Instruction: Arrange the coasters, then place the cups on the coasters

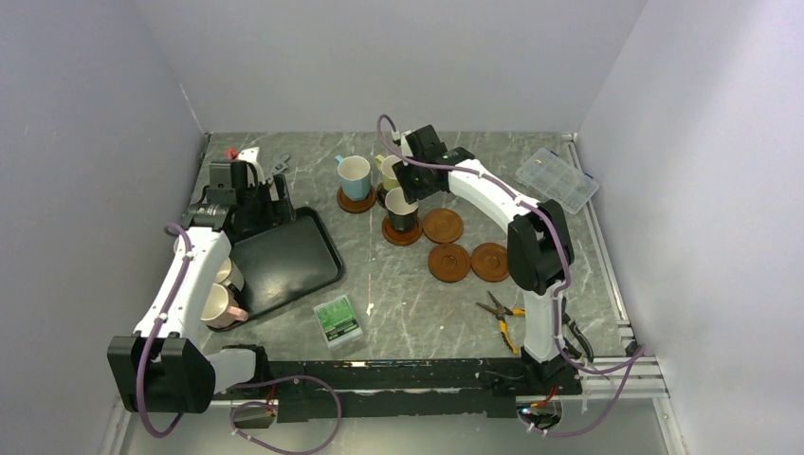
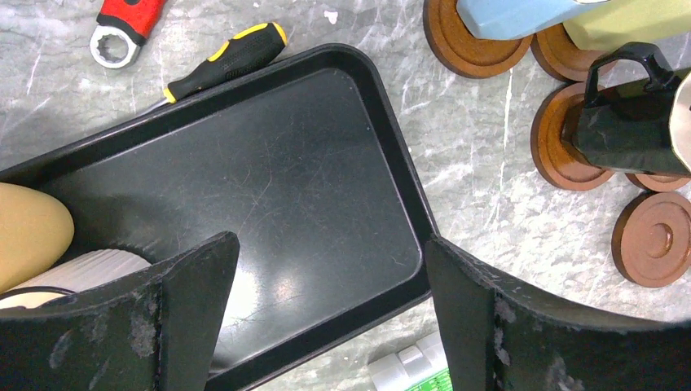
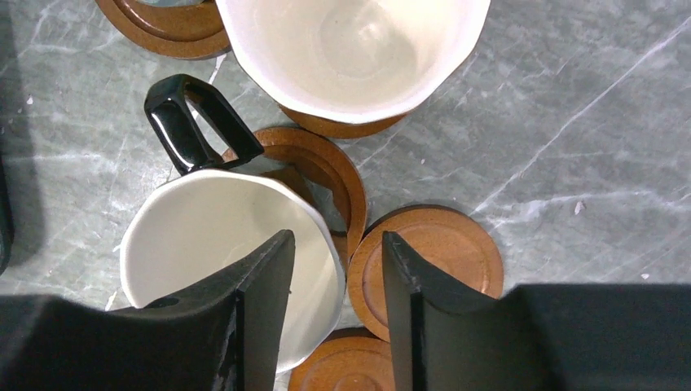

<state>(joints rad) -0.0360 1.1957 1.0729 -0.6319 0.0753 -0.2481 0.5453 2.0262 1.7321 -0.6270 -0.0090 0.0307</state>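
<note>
The black cup (image 3: pixel 204 236) stands on a coaster (image 3: pixel 322 163). My right gripper (image 3: pixel 336 261) is open over it, one finger inside the rim and one outside. The light blue cup (image 1: pixel 355 176) and an olive-yellow cup (image 1: pixel 388 171) sit on coasters behind it. Three bare coasters (image 1: pixel 443 226) (image 1: pixel 449 262) (image 1: pixel 490 262) lie to the right. My left gripper (image 2: pixel 330 261) hangs open and empty above the black tray (image 2: pixel 326 138). That tray holds a yellow cup (image 2: pixel 33 236) and a white cup (image 2: pixel 90 265), and another cup (image 1: pixel 218 305) shows beside the left arm.
A screwdriver (image 2: pixel 224 61) and a red-handled wrench (image 2: pixel 122 28) lie behind the tray. A green-labelled box (image 1: pixel 338 320) sits in front of it. Pliers (image 1: pixel 502 318) lie near the right arm's base. A clear plastic case (image 1: pixel 563 178) rests at the back right.
</note>
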